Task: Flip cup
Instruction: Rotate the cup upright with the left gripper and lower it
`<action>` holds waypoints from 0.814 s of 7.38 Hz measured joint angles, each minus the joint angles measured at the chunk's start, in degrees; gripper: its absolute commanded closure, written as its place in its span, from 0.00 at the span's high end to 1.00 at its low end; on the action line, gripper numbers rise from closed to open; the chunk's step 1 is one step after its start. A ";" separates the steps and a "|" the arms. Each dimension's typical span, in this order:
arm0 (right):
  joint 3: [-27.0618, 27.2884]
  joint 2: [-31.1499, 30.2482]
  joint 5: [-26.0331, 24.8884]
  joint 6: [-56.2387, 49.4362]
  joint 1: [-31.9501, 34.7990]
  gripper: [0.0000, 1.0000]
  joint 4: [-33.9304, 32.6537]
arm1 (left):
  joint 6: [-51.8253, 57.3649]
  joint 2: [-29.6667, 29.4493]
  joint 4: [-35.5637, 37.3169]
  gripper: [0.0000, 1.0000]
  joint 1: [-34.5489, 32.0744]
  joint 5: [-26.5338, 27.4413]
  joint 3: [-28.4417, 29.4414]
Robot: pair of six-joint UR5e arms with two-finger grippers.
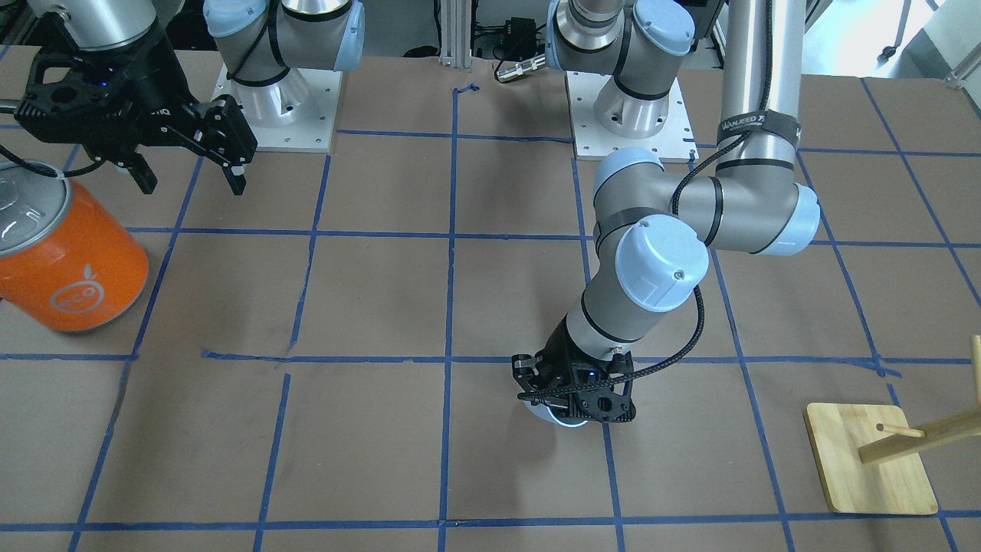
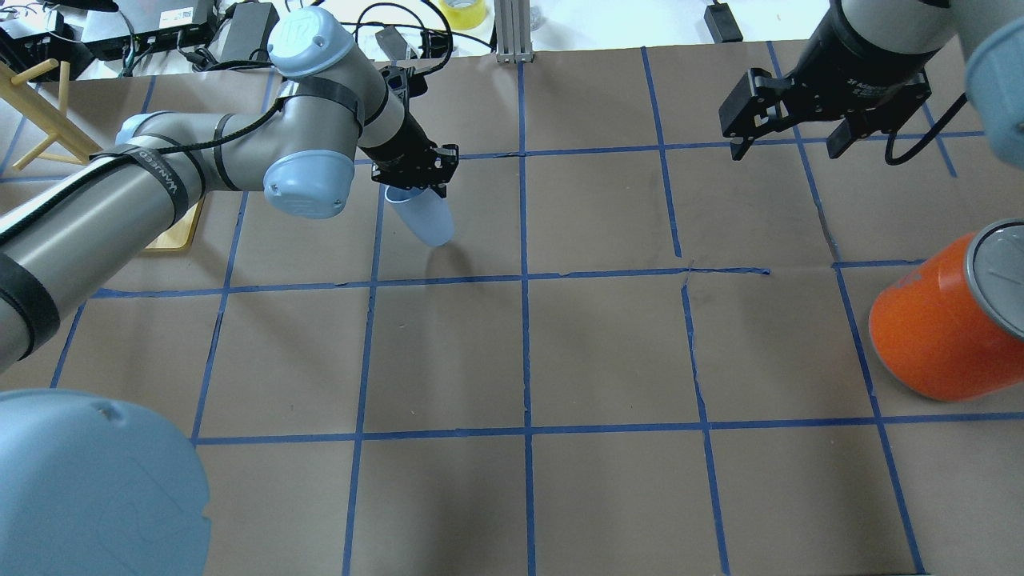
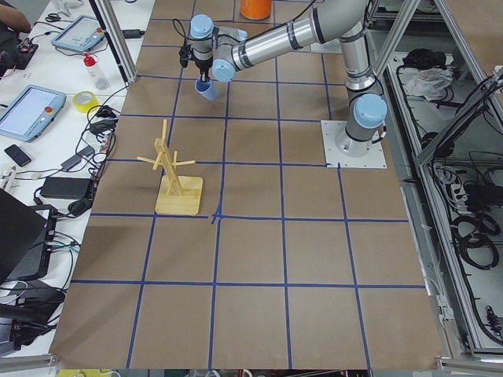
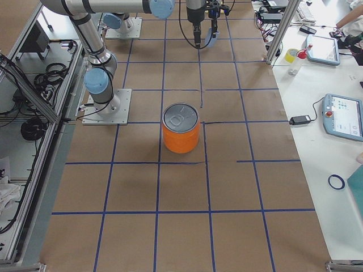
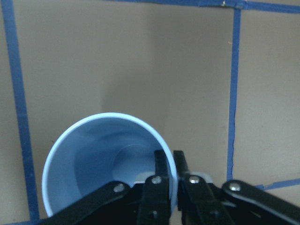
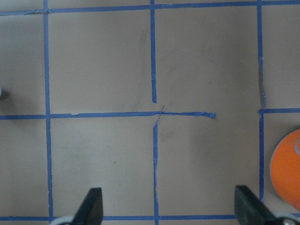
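The cup (image 5: 93, 159) is smooth, faintly glossy plastic, the table (image 2: 608, 352) matt brown paper lined with blue tape (image 2: 526, 352), the can (image 2: 928, 336) glossy orange with a brushed metal lid (image 2: 1000, 272), the rack (image 3: 178, 198) pale, smooth wood.

Silver-grey tubular arms (image 1: 755, 69), pale blue joint caps (image 1: 661, 264), black looping cables (image 1: 700, 318), black lettered strap (image 1: 759, 124), white screwed base plates (image 1: 590, 138)
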 measured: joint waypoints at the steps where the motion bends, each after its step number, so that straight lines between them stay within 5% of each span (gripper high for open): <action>1: 0.00 0.00 -0.04 0.02 0.00 1.00 0.00 | 1.12 0.95 0.01 0.00 0.00 3.24 1.37; 4: 0.03 0.02 -0.07 0.08 0.00 1.00 0.00 | 12.76 1.66 4.06 0.00 2.44 11.38 3.54; 6: 0.11 -0.01 -0.07 0.04 0.00 1.00 0.00 | 17.84 0.62 7.86 0.00 5.93 12.23 1.99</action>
